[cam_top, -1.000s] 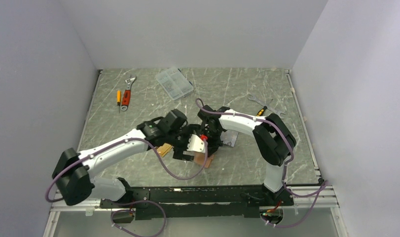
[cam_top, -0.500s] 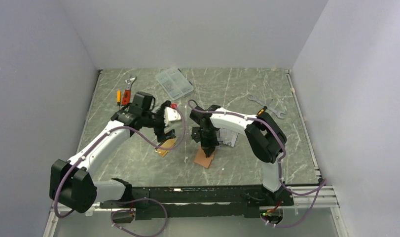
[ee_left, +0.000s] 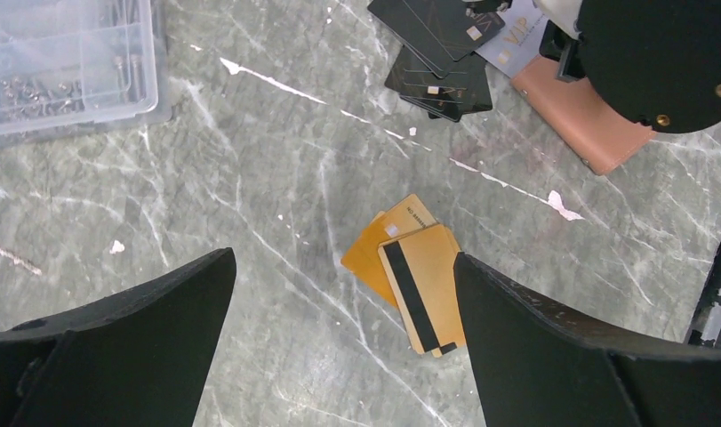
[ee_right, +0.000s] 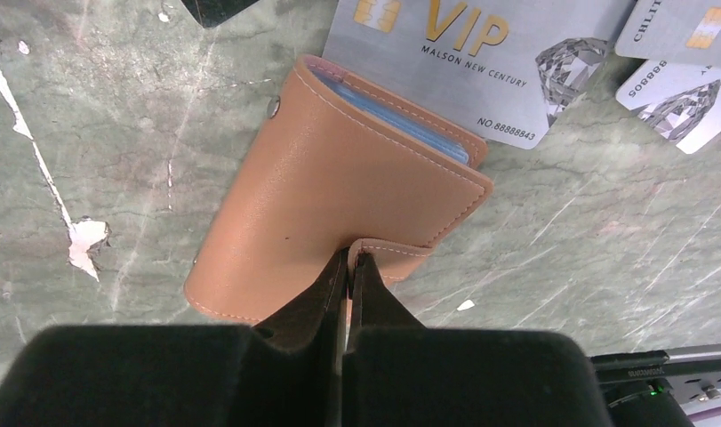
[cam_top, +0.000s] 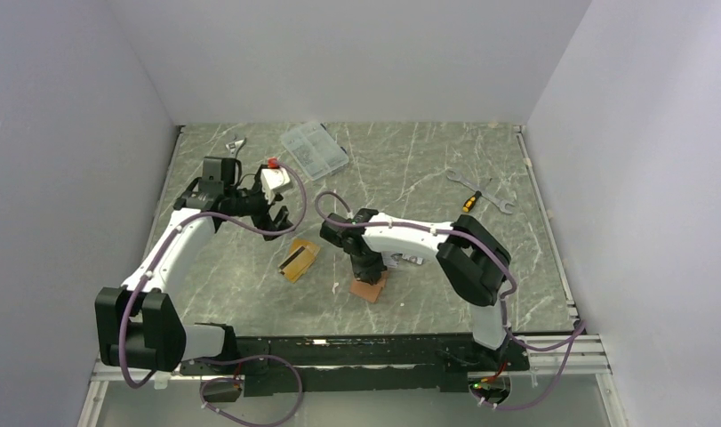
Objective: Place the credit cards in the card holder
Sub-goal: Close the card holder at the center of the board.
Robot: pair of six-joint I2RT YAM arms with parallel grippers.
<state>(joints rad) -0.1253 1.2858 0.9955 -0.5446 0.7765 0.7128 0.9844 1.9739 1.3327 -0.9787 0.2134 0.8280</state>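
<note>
The card holder point(ee_right: 339, 205), a salmon-pink wallet with pale blue showing at its far edge, lies flat on the table point(cam_top: 445, 294); it also shows in the top view point(cam_top: 368, 290). My right gripper point(ee_right: 349, 262) is shut, pinching the wallet's snap tab point(ee_right: 388, 258). Gold credit cards point(ee_left: 410, 267), the top one with a dark stripe, lie stacked to the wallet's left point(cam_top: 300, 259). Silver credit cards point(ee_right: 481, 53) lie just beyond the wallet. My left gripper point(ee_left: 343, 347) is open and empty, raised above the gold cards.
Black flat cards point(ee_left: 436, 44) lie beside the silver ones. A clear compartment box point(cam_top: 314, 149) stands at the back. A wrench and a screwdriver point(cam_top: 479, 191) lie at the back right, and another wrench point(cam_top: 236, 142) at the back left.
My left arm has swung away from the wallet to the back left, open. My right gripper has stayed down at the wallet.
</note>
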